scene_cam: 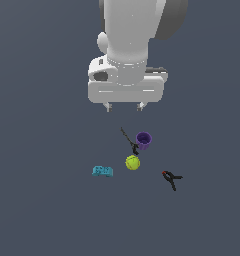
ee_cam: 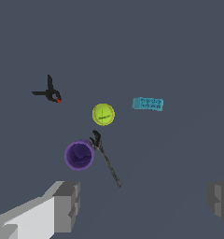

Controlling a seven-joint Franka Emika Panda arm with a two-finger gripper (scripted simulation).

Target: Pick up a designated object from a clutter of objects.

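Observation:
The purple cup (scene_cam: 143,140) stands upright on the grey floor, its open mouth facing up; it also shows in the wrist view (ee_cam: 79,155). A thin black tool (scene_cam: 128,140) lies beside it, touching or nearly touching, and shows in the wrist view (ee_cam: 105,158). The yellow-green ball (scene_cam: 132,162) sits just in front of the cup. My gripper (scene_cam: 124,106) hangs high above the floor, open and empty, back from the cup. Its fingers (ee_cam: 67,205) stand wide apart in the wrist view.
A teal block (scene_cam: 102,171) lies to the exterior view's left of the ball, and shows in the wrist view (ee_cam: 148,103). A black clamp with red tips (scene_cam: 171,178) lies to the exterior view's right, also in the wrist view (ee_cam: 49,93).

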